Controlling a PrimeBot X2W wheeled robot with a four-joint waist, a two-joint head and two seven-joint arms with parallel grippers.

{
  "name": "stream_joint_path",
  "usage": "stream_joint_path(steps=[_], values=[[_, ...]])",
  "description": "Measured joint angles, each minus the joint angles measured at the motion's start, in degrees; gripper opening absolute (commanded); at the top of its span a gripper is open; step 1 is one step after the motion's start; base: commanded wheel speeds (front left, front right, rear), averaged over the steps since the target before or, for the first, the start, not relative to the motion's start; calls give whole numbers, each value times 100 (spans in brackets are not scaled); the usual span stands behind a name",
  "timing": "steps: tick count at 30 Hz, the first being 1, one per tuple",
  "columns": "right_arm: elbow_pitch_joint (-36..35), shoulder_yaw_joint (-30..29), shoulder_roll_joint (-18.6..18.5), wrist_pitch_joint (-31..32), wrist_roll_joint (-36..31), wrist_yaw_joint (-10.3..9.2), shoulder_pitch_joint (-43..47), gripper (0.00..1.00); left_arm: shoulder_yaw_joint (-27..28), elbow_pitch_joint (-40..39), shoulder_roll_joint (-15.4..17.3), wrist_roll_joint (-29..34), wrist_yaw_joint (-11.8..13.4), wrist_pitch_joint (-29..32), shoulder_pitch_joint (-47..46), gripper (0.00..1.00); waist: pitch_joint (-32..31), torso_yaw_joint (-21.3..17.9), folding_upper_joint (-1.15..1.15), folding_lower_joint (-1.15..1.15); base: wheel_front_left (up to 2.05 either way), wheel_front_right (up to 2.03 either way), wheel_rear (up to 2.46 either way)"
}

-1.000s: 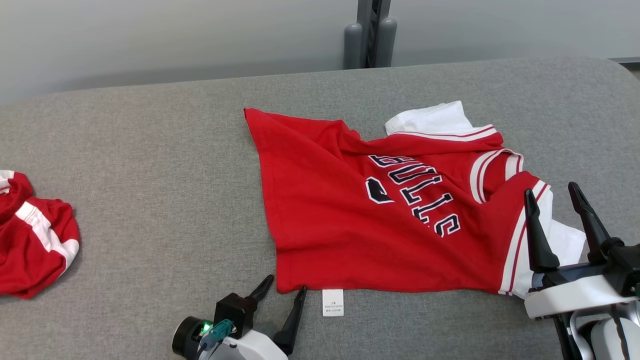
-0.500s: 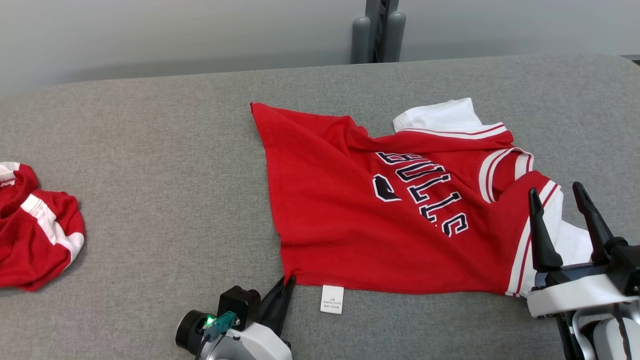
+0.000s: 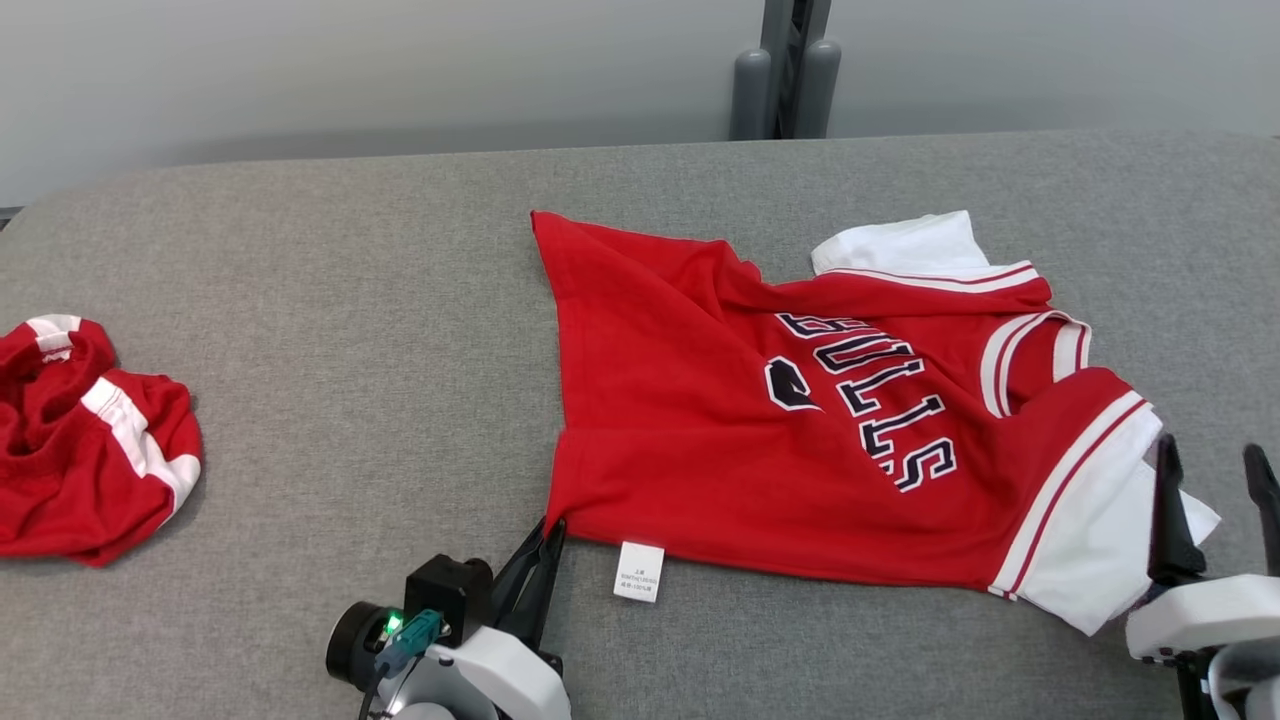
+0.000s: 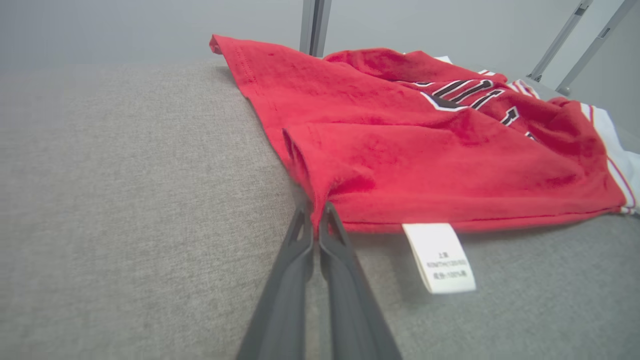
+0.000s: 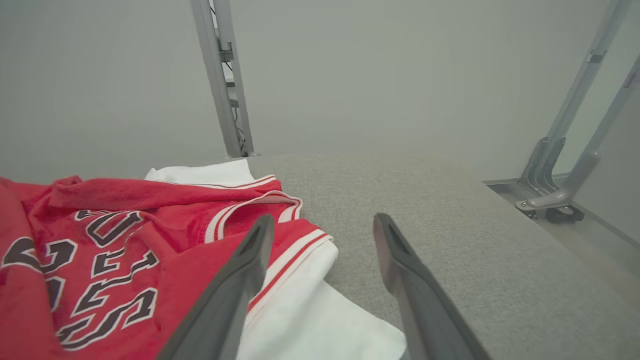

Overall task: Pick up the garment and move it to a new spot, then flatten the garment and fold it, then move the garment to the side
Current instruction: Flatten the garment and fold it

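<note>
Since a second ago our left gripper [image 3: 547,535] has closed, and we now pinch the near-left hem corner of the jersey [image 3: 740,440]. Our right gripper [image 3: 1210,450] stands spread at the edge of the white sleeve [image 3: 1085,545]. We see the jersey lying mid-table [image 3: 330,320], rumpled toward the right.

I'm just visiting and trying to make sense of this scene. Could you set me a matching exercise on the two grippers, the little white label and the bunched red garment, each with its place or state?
Things:
1. left gripper
2. right gripper
3. care label
4. crumpled red garment

Places or states:
A. open, beside the white sleeve
B. shut on the red jersey, at its near corner
C. bunched up, far left
D. sticking out from the near hem

Pairs: 1-B, 2-A, 3-D, 4-C
</note>
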Motion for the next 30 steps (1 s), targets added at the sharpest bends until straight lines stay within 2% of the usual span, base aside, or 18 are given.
stream_joint_path(steps=[6,12,24,25,26,28,29,30], values=[[983,-602,79,0,105,0,-145,100,91,-70,-1,121,-40,0,64,0,23,78,0,0,0,0,0],[1860,-861,100,0,232,0,-411,100,120,-73,-2,194,-78,0,129,0,69,137,0,0,0,0,0],[2343,-1035,-12,0,430,0,-709,100,152,-67,-5,291,-119,0,126,0,145,184,0,0,0,0,0],[2382,-1026,-11,0,456,-1,-719,78,152,-67,-7,291,-127,0,126,0,145,187,0,0,0,0,0],[2420,-1014,-11,0,468,-1,-731,47,153,-67,-7,292,-136,0,126,0,145,191,0,0,0,0,0],[2504,-990,-11,1,503,0,-767,5,157,-66,-7,299,-136,0,126,0,141,194,0,0,0,0,0],[2524,-978,-14,0,517,-1,-780,0,159,-64,-7,299,-136,0,126,0,142,194,0,0,0,0,0],[2528,-956,-23,0,542,-1,-782,0,159,-58,-7,300,-136,0,126,0,143,194,0,0,0,0,0]])
